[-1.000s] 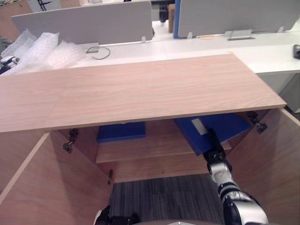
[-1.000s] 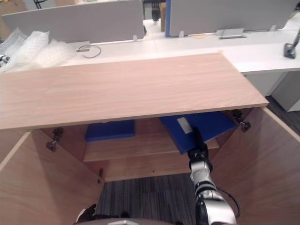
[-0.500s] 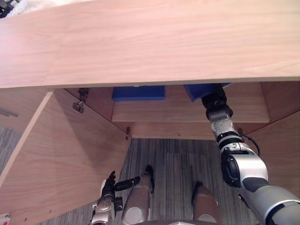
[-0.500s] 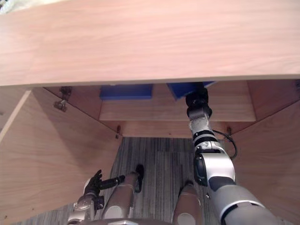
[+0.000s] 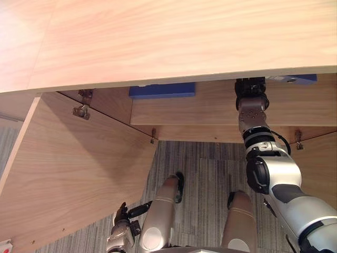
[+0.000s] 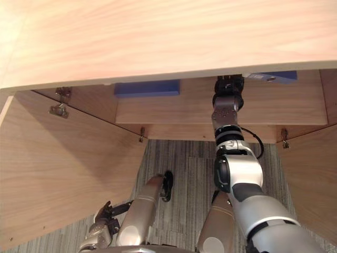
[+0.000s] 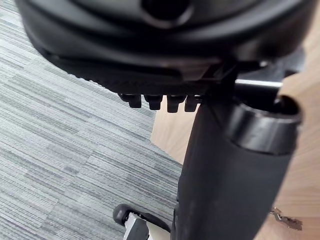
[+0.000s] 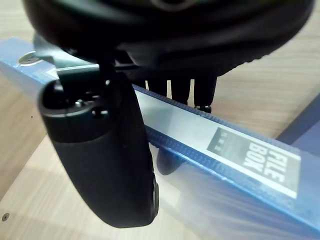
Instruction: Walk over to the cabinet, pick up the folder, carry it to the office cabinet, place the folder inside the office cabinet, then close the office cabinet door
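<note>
Sliding blue folder (image 8: 225, 145) deeper onto cabinet shelf (image 5: 210, 108) than a second ago | my right hand (image 5: 250, 88) is opening around its spine | release next | left hand (image 5: 122, 234) hangs relaxed

The folder (image 5: 306, 79) has gone deeper onto the shelf (image 5: 210, 108) — right hand (image 5: 250, 89) following.

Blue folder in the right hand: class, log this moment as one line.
right hand: opening around blue folder, inside office cabinet | left hand: open, empty, low | cabinet door: open | second folder: on shelf
</note>
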